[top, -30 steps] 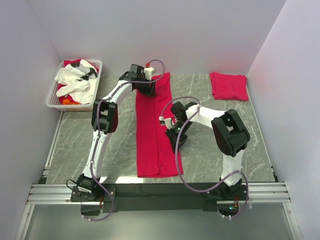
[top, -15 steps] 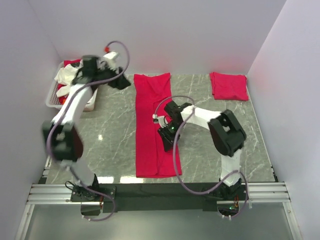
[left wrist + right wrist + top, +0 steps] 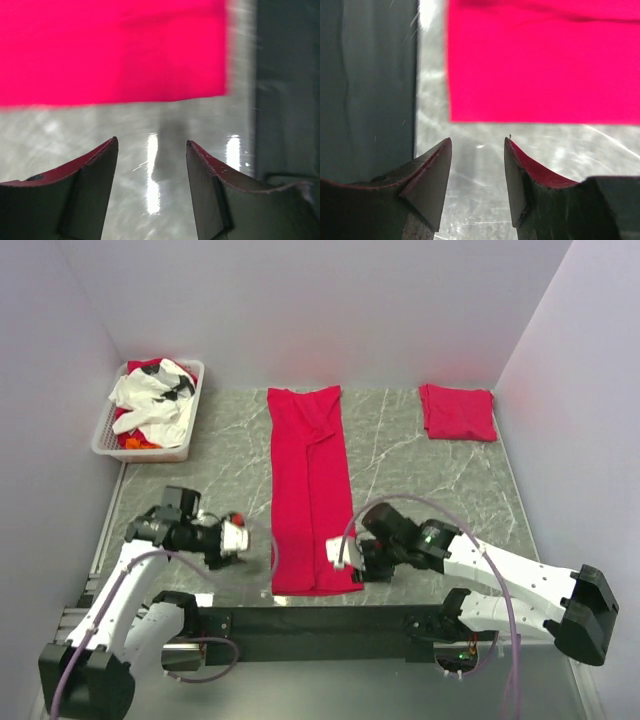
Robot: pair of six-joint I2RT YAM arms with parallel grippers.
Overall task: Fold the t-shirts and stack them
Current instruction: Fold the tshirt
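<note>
Since they pulled back toward me, my left end effector (image 3: 150, 145) and right end effector (image 3: 477, 142) hang open, empty, by the flat t-shirt's (image 3: 308, 490) near corners on the tabletop (image 3: 420, 470).

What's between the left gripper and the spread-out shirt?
Only bare marble table. In the left wrist view, the open left gripper faces the shirt edge with nothing in the gap.

A soft crimson-red cloth t-shirt (image 3: 112, 50) is seen flat on the glossy grey marble-patterned table (image 3: 50, 135), its straight hem facing the left gripper (image 3: 152, 145). The jaws are held apart over bare table, short of the cloth.
</note>
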